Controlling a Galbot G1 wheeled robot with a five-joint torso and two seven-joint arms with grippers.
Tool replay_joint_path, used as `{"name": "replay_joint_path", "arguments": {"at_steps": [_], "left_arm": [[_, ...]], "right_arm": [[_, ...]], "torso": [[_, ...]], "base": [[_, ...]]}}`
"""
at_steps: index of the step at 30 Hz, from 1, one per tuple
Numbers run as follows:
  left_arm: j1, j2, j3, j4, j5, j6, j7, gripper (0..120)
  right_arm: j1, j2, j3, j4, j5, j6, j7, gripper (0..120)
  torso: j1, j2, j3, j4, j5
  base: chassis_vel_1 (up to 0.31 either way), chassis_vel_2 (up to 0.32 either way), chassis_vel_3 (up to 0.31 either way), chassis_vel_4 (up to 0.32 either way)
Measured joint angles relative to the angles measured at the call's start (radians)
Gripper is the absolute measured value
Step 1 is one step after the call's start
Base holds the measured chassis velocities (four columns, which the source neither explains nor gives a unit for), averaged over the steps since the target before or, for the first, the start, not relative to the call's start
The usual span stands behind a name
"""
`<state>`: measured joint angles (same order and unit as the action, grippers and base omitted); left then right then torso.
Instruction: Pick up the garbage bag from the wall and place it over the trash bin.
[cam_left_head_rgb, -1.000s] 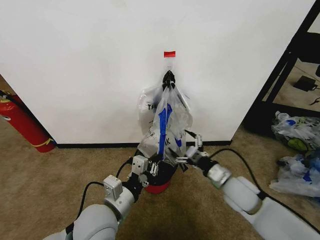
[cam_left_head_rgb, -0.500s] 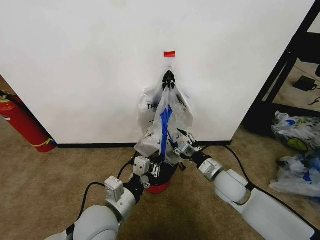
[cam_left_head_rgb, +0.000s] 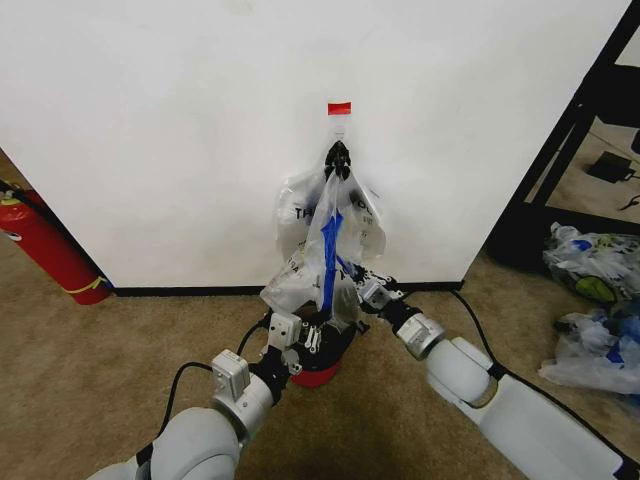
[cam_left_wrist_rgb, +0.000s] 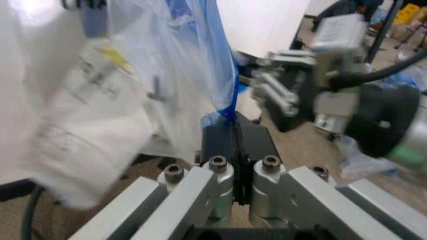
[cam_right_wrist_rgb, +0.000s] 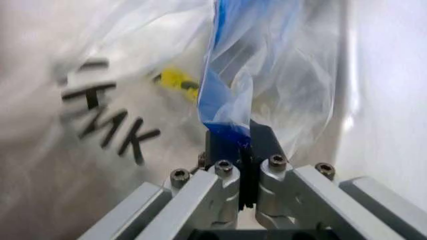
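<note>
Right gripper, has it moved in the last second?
Yes. The right gripper has shifted left toward the garbage bag hanging under the red tape, and is now shut on the bag's blue edge.

The garbage bag (cam_left_head_rgb: 330, 235) hangs from a hook (cam_left_head_rgb: 338, 153) on the wall (cam_left_head_rgb: 180, 130), in front of a second bag (cam_left_head_rgb: 297, 212). Directly below it, on the carpet (cam_left_head_rgb: 90, 360) against the wall, stands the trash bin (cam_left_head_rgb: 322, 358). The left gripper (cam_left_head_rgb: 308, 335) sits at the bag's lower left, the right gripper (cam_left_head_rgb: 362, 290) at its lower right. A fire extinguisher (cam_left_head_rgb: 45, 245) leans far left; more bags (cam_left_head_rgb: 592, 300) lie far right.
</note>
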<state>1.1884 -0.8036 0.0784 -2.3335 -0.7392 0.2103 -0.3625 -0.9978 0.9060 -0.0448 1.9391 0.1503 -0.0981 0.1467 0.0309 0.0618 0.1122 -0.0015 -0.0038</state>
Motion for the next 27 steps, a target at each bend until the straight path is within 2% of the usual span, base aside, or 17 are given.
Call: {"name": "replay_joint_path", "arguments": {"at_steps": [1,5,7,9,15,16,21,27], "left_arm": [[0.000,0.000,0.000,0.000,0.000,0.000,0.000,0],[0.004,-0.006,-0.039,0.000,-0.026,-0.003,-0.003,0],[0.014,-0.010,-0.055,-0.004,-0.039,-0.002,-0.008,0],[0.022,-0.011,-0.061,-0.007,-0.041,-0.002,-0.010,0],[0.156,-0.017,-0.119,-0.043,0.015,-0.007,-0.007,0],[0.187,-0.020,-0.129,-0.049,0.032,-0.010,-0.004,0],[0.243,-0.023,-0.137,-0.062,0.064,-0.014,-0.001,0],[0.294,-0.019,-0.139,-0.067,0.111,-0.029,0.008,0]], "right_arm": [[0.000,0.000,0.000,0.000,0.000,0.000,0.000,0],[-0.096,0.030,0.085,0.071,0.205,0.029,0.038,0],[-0.143,0.032,0.118,0.102,0.241,0.039,0.036,0],[-0.156,0.031,0.124,0.108,0.245,0.047,0.031,0],[-0.234,0.001,0.126,0.146,0.228,0.086,-0.001,0],[-0.255,-0.002,0.123,0.152,0.214,0.095,-0.004,0],[-0.388,0.001,0.157,0.163,0.136,0.148,-0.035,0],[-0.472,0.014,0.202,0.177,0.093,0.189,-0.044,0]], "torso": [[0.000,0.000,0.000,0.0000,0.0000],[0.000,0.000,0.000,0.0000,0.0000],[0.000,0.000,0.000,-0.0003,-0.0002],[0.000,0.000,0.000,-0.0004,-0.0002],[0.000,0.000,0.000,0.0004,-0.0001],[0.000,0.000,0.000,0.0011,0.0000],[0.000,0.000,0.000,-0.0005,-0.0001],[0.000,0.000,0.000,-0.0001,-0.0001]], "base": [[0.000,0.000,0.000,0.000],[0.000,0.000,0.000,0.000],[0.000,0.000,0.000,0.000],[0.000,0.000,0.000,0.000],[0.000,0.000,0.000,0.000],[0.000,0.000,0.000,0.000],[0.000,0.000,0.000,0.000],[0.000,0.000,0.000,0.000]]}}
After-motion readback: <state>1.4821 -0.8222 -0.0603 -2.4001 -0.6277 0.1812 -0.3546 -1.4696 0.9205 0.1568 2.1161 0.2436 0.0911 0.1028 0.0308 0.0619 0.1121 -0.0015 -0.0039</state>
